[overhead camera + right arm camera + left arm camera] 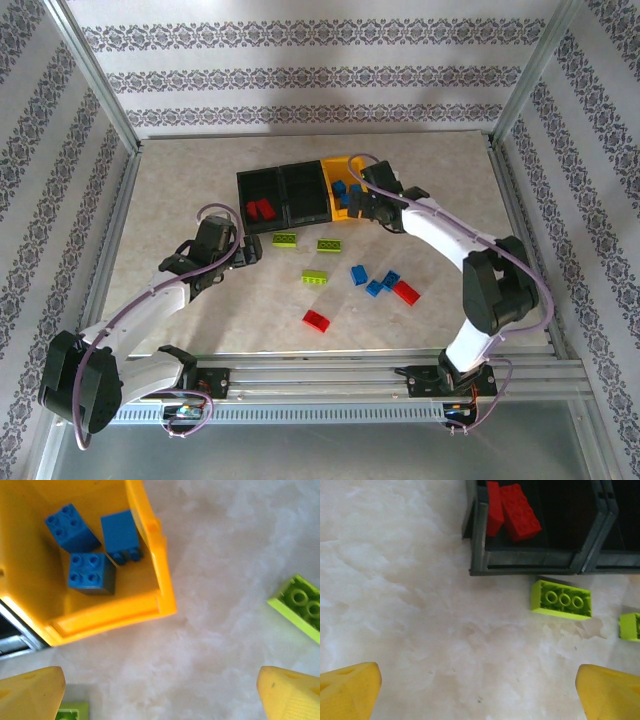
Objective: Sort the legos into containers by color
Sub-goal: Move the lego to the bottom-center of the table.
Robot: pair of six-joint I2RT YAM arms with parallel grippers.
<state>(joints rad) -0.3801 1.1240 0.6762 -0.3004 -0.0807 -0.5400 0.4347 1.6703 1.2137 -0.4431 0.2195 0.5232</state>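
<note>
Three joined containers stand at the back: two black bins (283, 193) and a yellow bin (349, 212). Two red legos (519, 512) lie in the left black bin (520, 562), and three blue legos (90, 572) lie in the yellow bin (115, 615). Loose on the table are three green legos (285, 239), three blue ones (376, 286) and two red ones (316, 320). My left gripper (480, 695) is open and empty over bare table, short of a green lego (561, 599). My right gripper (160, 695) is open and empty just in front of the yellow bin's near corner.
A metal frame and patterned walls enclose the table (200, 310). Another green lego (300, 605) lies right of the yellow bin, and one (72, 712) sits in front of the yellow bin's left corner. The middle black bin (305, 190) looks empty.
</note>
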